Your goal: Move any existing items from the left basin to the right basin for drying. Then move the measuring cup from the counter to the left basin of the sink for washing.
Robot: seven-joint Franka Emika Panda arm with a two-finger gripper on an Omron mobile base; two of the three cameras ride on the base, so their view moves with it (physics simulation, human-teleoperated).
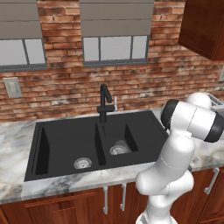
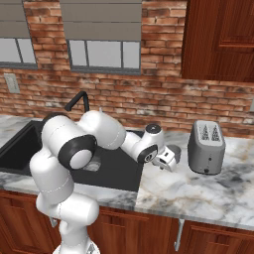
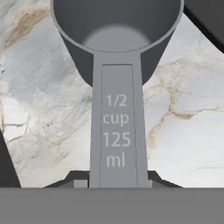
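Observation:
The grey measuring cup (image 3: pixel 116 39), marked "1/2 cup 125 ml" on its flat handle, lies on the marble counter (image 3: pixel 39 109). Its bowl points away from the hand and its handle runs back between my fingers. My gripper (image 3: pixel 114 183) has its pads pressed against both sides of the handle's near end. In the right base view the gripper (image 2: pixel 167 159) hangs low over the counter, just right of the black sink (image 2: pixel 111 171) and left of the toaster. The hand partly hides the cup there. The left basin (image 1: pixel 65 144) and the right basin (image 1: pixel 124 138) show their drains.
A black faucet (image 1: pixel 104 103) stands behind the divider of the sink. A silver toaster (image 2: pixel 206 146) sits on the counter right of the gripper. Brick wall and windows run behind, and a wooden cabinet (image 2: pixel 218 39) hangs above the toaster.

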